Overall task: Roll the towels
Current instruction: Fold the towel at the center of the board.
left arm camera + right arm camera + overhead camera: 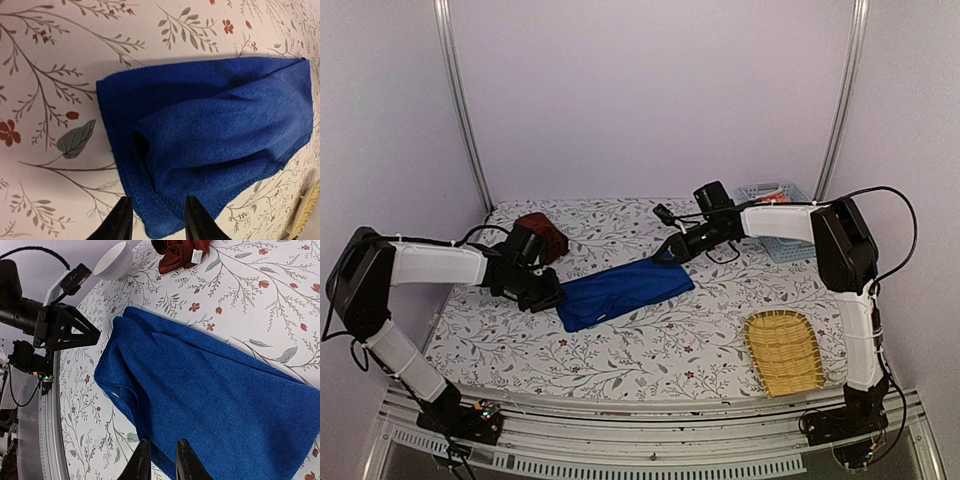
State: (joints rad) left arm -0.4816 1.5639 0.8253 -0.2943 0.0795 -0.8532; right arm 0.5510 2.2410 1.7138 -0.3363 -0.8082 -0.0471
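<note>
The royal blue towel [620, 290] lies spread as a loose strip across the middle of the flowered table [650, 345]. My left gripper [552, 297] sits at its left end. In the left wrist view its jaws [157, 220] are open, astride the blue towel's [215, 130] folded corner without squeezing it. My right gripper [670, 252] is at the far right end. In the right wrist view its fingers [162, 462] are parted over the blue towel's [210, 390] edge. The dark reddish-brown towel [542, 236] sits bunched at the back left, also visible as a bundle [180, 251].
A light blue basket [775, 228] with something orange in it stands at the back right. A woven yellow tray [782, 352] lies at the front right. A white bowl [116, 261] shows near the brown towel in the right wrist view.
</note>
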